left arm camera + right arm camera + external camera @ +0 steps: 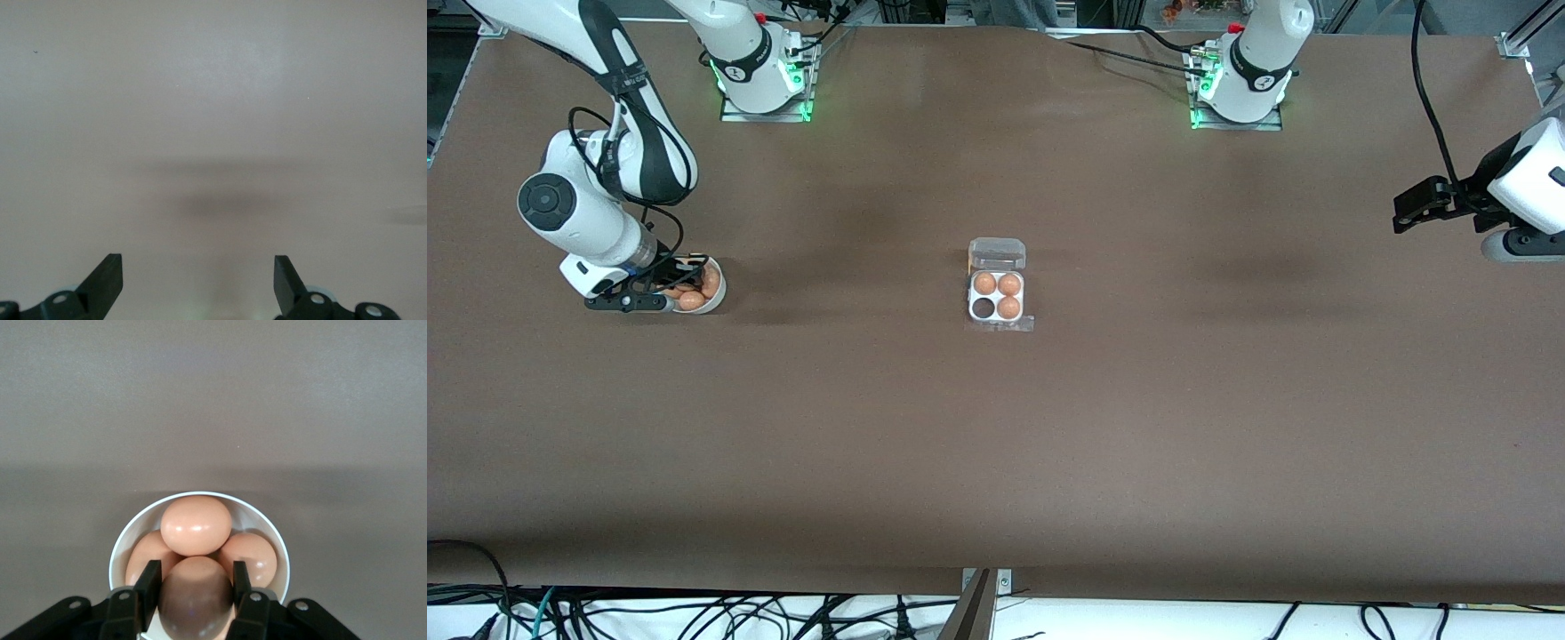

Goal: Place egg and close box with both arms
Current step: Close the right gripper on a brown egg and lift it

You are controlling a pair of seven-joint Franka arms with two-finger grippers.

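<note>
Right gripper (pixel 195 600) is sitting down in the bowl (pixel 716 293) at the right arm's end of the table, and I'm seeing its fingers (pixel 148 590) pinching an egg (pixel 195 597) across its flanks, with three more eggs (pixel 196 525) packed around it. I'm treating that egg as light, smooth and brittle, so I'm judging a gentle hold across the widest part is the right place, with no extra squeeze. Out at mid-table the box (pixel 997 296) is lying with its clear lid (pixel 997 254) folded flat, three cells filled and one empty cell (pixel 983 308) on the side nearer the front camera, toward the right arm's end. That lid is thin and springy, I reckon, so pressing near its free edge is looking safest. Left gripper (pixel 198 283) is waiting spread wide over bare table at the left arm's end.
</note>
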